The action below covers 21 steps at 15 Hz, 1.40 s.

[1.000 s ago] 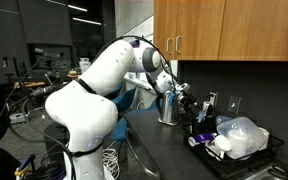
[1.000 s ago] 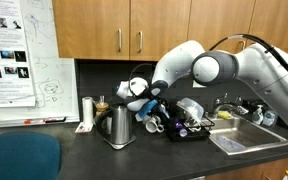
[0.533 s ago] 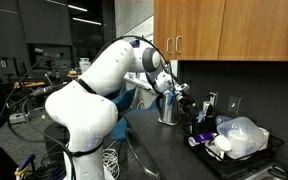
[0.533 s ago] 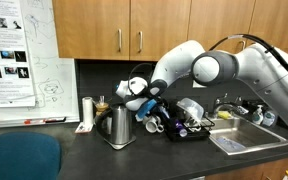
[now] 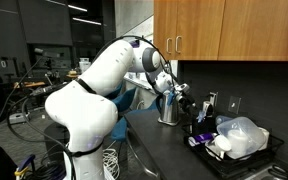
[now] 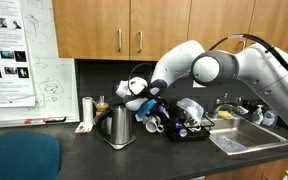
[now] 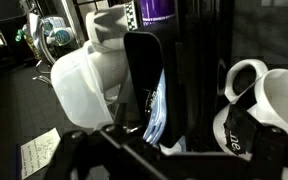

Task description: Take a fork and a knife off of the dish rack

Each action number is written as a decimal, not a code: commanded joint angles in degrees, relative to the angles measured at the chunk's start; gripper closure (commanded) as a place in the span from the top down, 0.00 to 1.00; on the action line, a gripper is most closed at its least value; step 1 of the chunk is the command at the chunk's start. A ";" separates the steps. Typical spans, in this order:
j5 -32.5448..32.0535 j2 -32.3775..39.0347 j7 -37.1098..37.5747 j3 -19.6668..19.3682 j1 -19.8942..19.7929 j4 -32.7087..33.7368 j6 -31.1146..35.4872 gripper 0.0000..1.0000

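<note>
The dish rack (image 5: 246, 157) is a low black tray rack holding white dishes; it also shows in an exterior view (image 6: 191, 129). Its upright black cutlery holder (image 7: 149, 75) fills the middle of the wrist view, with a shiny bluish piece of cutlery (image 7: 156, 115) in it; I cannot tell whether it is a fork or a knife. My gripper (image 5: 188, 104) hovers at the rack's cutlery end, also seen in an exterior view (image 6: 154, 104). In the wrist view its dark fingers (image 7: 164, 158) stand apart on either side of the holder, holding nothing.
White mugs (image 7: 256, 100) sit right of the holder and a white container (image 7: 82, 85) left of it. A steel kettle (image 6: 119, 126) and a tall white cylinder (image 6: 87, 112) stand on the dark counter. A sink (image 6: 246, 139) lies beside the rack. Wooden cabinets (image 5: 229, 30) hang overhead.
</note>
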 commanded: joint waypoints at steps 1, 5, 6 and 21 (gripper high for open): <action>-0.47 2.30 0.49 -1.15 0.43 1.84 0.35 1.00; -1.43 3.92 1.39 -2.78 0.11 2.25 -0.37 1.00; -1.94 4.17 1.69 -3.30 0.08 2.28 -0.60 1.00; -5.79 2.47 3.25 -4.43 -0.17 2.70 -1.48 0.32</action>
